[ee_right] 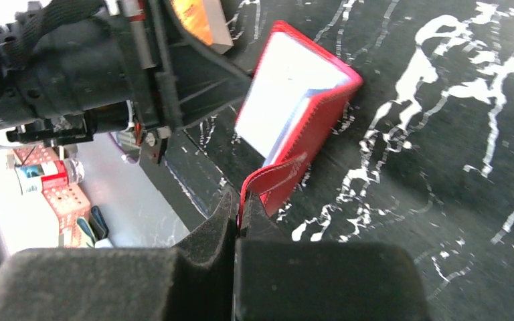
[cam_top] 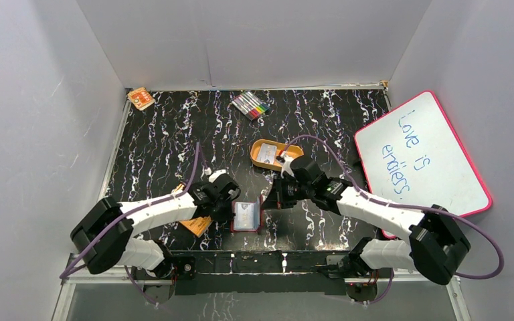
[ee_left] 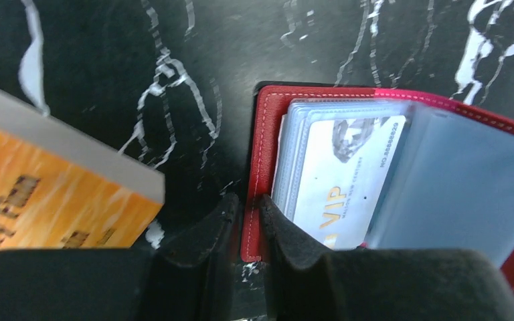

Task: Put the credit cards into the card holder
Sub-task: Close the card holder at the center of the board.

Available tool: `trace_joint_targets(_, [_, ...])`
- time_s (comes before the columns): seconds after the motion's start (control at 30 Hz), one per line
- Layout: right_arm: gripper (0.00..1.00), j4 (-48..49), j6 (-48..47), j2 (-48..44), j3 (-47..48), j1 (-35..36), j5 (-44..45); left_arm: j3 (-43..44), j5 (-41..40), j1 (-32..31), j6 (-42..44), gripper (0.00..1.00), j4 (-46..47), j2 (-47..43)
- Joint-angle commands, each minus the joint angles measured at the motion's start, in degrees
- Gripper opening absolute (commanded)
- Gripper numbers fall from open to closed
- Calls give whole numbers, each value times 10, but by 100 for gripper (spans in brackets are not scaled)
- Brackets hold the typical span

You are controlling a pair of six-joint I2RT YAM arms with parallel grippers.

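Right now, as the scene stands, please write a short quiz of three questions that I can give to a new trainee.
1. True or false: the left gripper is shut on the red edge of the card holder.
2. What does the right gripper pinch? A) nothing B) the holder's snap tab C) a loose card
3. Which gold word is printed on the card inside the holder?
Key: 1 true; 2 B; 3 VIP.
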Motion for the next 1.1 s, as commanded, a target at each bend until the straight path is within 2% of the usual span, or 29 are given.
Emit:
trace_joint_targets(0.0, [0,79,-2,32,33,24,-33,24,14,-2,19,15,10,36])
trace_joint_targets(0.17, [0,117,17,84,45,39,-26,26,-24,-1,10,16,-31,-20])
trace_joint_targets(0.43, [0,130,35,153,84,51,-5,28,-58,-1,1,33,-106,-128])
trace_joint_targets(0.7, [0,144,54,239,132,65,-21,4,-54,-1,-13,44,-115,-232])
trace_joint_targets(0.73, [6,146,53,255,142,67,-34,0,-55,-1,-15,45,-115,-242])
trace_joint_targets(0.83, [37,153,53,297,168,74,-69,-8,-57,-1,-21,48,-116,-266])
trace_joint_targets(0.87, [43,151,53,304,176,77,-71,-9,-58,-1,-23,49,-115,-271])
trace_joint_targets(0.97, [58,144,50,296,186,81,-62,-10,-64,-1,-26,51,-115,-281])
trace_joint_targets(1.07, [68,122,43,263,189,82,-49,-10,-71,-1,-28,55,-115,-284])
